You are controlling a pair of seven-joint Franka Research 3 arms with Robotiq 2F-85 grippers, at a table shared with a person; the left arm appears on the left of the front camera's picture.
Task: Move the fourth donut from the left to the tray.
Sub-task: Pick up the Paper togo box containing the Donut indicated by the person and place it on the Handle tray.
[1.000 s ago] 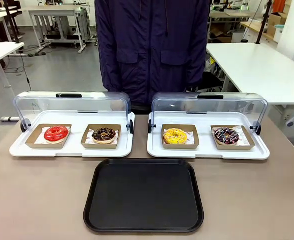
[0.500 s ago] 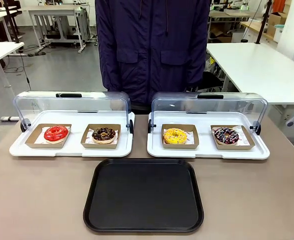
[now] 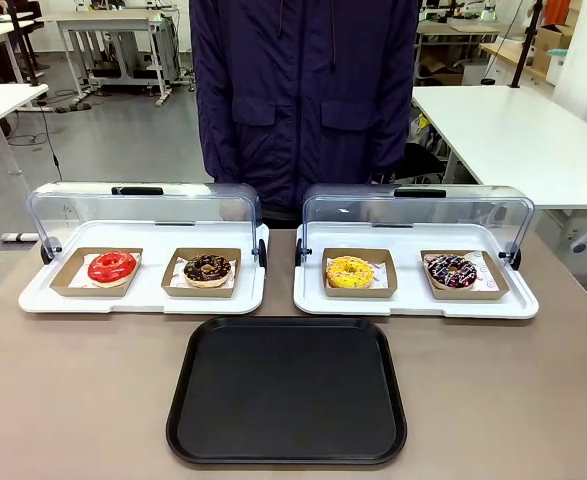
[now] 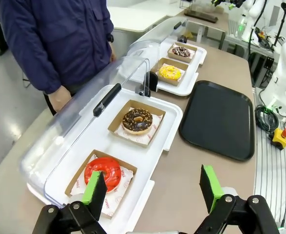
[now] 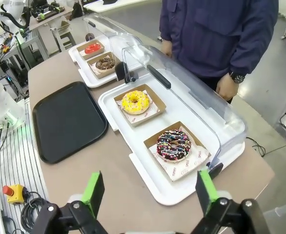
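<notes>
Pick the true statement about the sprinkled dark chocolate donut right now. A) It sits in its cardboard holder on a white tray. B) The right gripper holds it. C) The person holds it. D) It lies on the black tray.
A: the fourth donut sits in its brown holder on the white tray, apart from the black tray, and the right gripper is open.

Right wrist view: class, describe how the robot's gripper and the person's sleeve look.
The right gripper has black jointed fingers with silver bolts, tipped with bright green pads. The person's sleeve is dark navy, with a dark wristwatch at the cuff.
</notes>
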